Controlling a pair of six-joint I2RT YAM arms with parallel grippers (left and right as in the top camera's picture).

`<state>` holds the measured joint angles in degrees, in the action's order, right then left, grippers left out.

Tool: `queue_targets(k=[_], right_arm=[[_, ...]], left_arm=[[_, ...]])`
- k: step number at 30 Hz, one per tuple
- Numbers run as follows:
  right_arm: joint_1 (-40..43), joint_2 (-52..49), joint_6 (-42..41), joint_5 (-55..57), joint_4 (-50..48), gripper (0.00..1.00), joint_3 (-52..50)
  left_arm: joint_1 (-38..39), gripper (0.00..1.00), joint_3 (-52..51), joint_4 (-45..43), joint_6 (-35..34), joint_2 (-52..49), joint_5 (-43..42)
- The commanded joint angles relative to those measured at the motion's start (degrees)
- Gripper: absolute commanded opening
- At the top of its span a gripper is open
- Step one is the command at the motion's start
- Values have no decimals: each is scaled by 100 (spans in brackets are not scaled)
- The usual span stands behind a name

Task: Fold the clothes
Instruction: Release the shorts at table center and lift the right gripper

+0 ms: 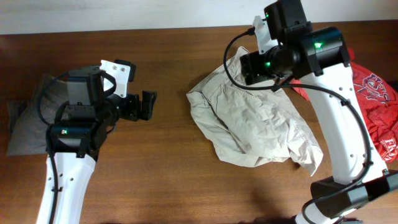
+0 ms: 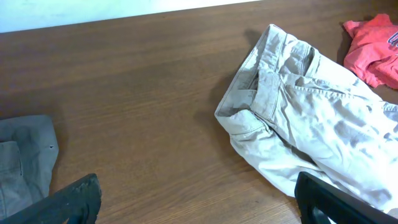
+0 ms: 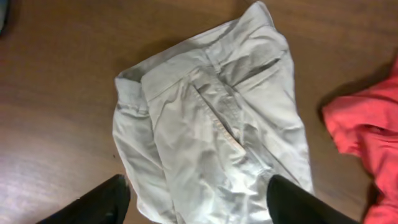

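The clothes, a pair of pale beige shorts [image 1: 255, 121], lie crumpled on the wooden table right of centre, with the waistband toward the back left. My right gripper [image 3: 199, 186] hovers over them, jaws wide apart and nothing between them; in the right wrist view the shorts [image 3: 211, 118] fill the space under the fingers. My left gripper [image 1: 148, 106] is open and empty over bare wood, left of the shorts. In the left wrist view the shorts [image 2: 311, 118] lie ahead to the right, their near edge by the right finger [image 2: 323, 199].
A red T-shirt [image 1: 376, 106] lies bunched at the right edge, just beyond the shorts. Darker grey-olive shorts [image 1: 28, 118] lie at the far left beside the left arm. The table [image 1: 174, 168] is brown wood.
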<state>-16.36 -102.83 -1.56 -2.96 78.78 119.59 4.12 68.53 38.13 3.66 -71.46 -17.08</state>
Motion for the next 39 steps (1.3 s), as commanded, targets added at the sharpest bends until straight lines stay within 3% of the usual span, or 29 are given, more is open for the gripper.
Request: queue_targets(k=[1, 7, 14, 15, 17, 20, 26, 29, 32, 36, 38, 39], right_arm=[[26, -306, -17, -57, -354, 78, -643], [144, -981, 376, -44, -1233, 79, -1508], [179, -1738, 1032, 175, -1576, 75, -1600], [184, -1786, 1106, 107, -1582, 65, -1600], [181, -1834, 1167, -20, -1515, 34, -1600], [177, -1725, 1093, 131, -1355, 5, -1519], [343, -938, -219, 2363, -1102, 4, -892], [407, -509, -133, 3112, -1443, 4, -664], [474, -328, 420, 3112, -1928, 5, -658], [614, -466, 472, 3473, -2203, 5, -680], [717, -632, 446, 3486, -2247, 9, -682], [752, -691, 424, 3480, -2234, 23, -682]], left_arm=[[22, 99, 116, -11, 111, 109, 42], [24, 99, 116, 7, 111, 109, 39], [24, 99, 116, 4, 111, 109, 39], [24, 99, 116, 7, 111, 109, 39], [24, 99, 116, 9, 111, 109, 39], [24, 99, 116, 7, 111, 109, 42], [24, 99, 116, -2, 111, 109, 39], [24, 99, 116, -7, 111, 109, 39], [24, 99, 116, -11, 111, 109, 42], [24, 99, 116, 13, 111, 109, 39], [24, 99, 116, 33, 111, 109, 39], [24, 99, 116, 39, 111, 109, 39]])
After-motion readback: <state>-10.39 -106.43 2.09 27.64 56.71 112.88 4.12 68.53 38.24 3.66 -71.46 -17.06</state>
